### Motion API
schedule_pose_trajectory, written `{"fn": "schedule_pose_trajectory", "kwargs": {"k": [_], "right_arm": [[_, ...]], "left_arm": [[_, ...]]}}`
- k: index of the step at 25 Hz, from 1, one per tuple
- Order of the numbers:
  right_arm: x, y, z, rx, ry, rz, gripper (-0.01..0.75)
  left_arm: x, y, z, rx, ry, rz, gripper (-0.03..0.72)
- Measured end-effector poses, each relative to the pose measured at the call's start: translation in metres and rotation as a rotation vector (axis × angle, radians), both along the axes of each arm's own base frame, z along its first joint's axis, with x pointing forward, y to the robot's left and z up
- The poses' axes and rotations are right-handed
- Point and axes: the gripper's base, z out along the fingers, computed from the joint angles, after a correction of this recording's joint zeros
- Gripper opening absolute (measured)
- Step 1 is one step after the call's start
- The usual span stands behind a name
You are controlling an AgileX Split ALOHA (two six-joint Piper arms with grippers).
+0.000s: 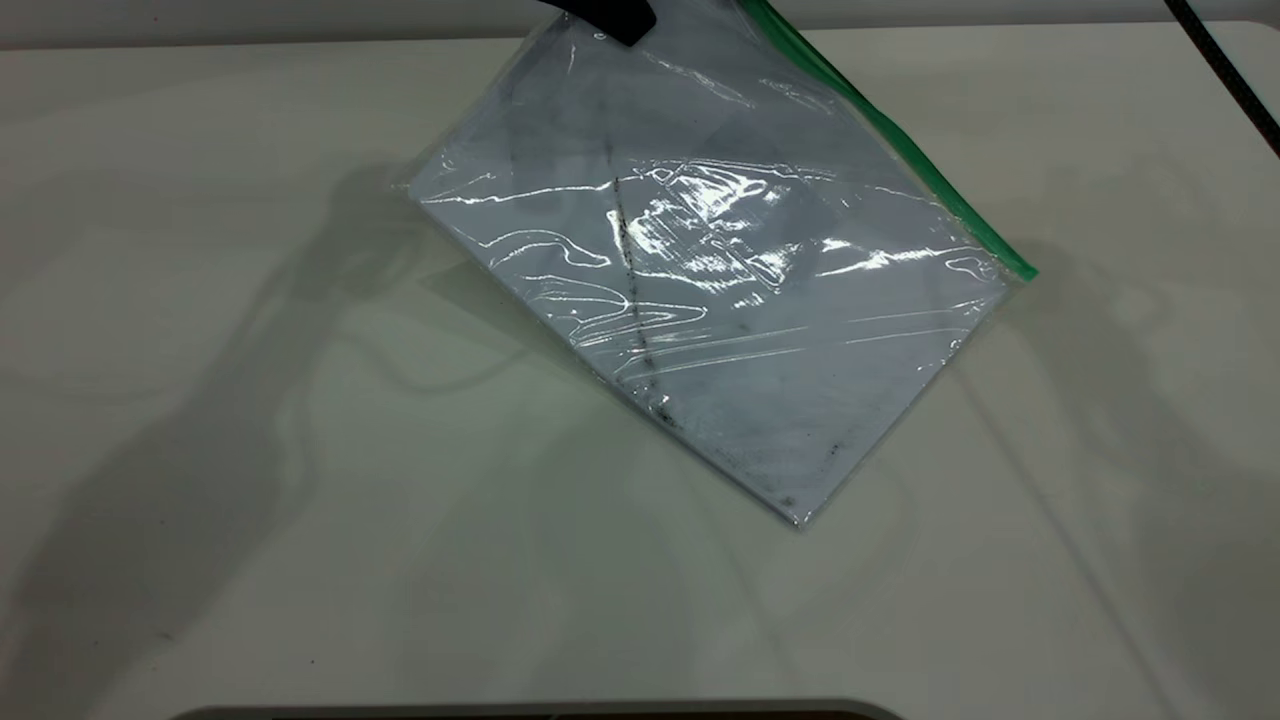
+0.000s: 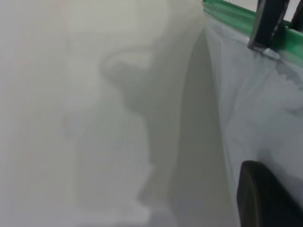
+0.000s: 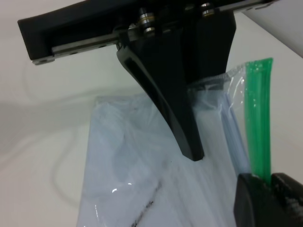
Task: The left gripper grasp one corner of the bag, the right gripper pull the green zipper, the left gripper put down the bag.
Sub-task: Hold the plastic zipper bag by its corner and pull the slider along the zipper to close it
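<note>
The clear bag [image 1: 720, 290], with a white sheet inside and a dark smudge line, hangs tilted. Its low corner hangs above the table and its top runs out of the exterior view. My left gripper [image 1: 612, 16] is shut on the bag's upper corner. In the right wrist view the left gripper [image 3: 191, 142] clamps the plastic beside the green strip's end. The green zipper [image 1: 900, 150] runs down the bag's right edge. My right gripper [image 3: 271, 182] is shut on the green zipper [image 3: 259, 118], and it is out of the exterior view. Its finger [image 2: 267, 23] shows on the strip in the left wrist view.
The white table [image 1: 250, 450] lies under the bag with the arms' shadows on it. A black cable [image 1: 1225, 70] crosses the far right corner. A dark rounded edge [image 1: 540, 710] sits at the table's near side.
</note>
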Motion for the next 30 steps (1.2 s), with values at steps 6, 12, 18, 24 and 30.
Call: {"fn": "schedule_pose_trajectory", "kwargs": {"k": [6,12,18,24,30], "right_arm": [[0.001,-0.003,-0.008,0.001,0.014,-0.001,0.035],[0.006,-0.018,-0.010,0.010,0.016,-0.022,0.035],[0.010,-0.031,-0.015,0.032,0.033,-0.052,0.035],[0.011,-0.037,-0.027,0.049,0.063,-0.064,0.035],[0.013,-0.040,-0.038,0.045,0.083,-0.081,0.035]], "left_arm": [[0.001,0.001,0.001,0.004,-0.008,0.003,0.053],[0.003,0.001,0.010,-0.043,-0.015,0.028,0.053],[0.009,0.006,0.022,-0.163,-0.013,0.077,0.053],[0.011,0.007,0.023,-0.185,-0.020,0.094,0.053],[0.015,0.009,0.023,-0.208,-0.031,0.132,0.053]]}}
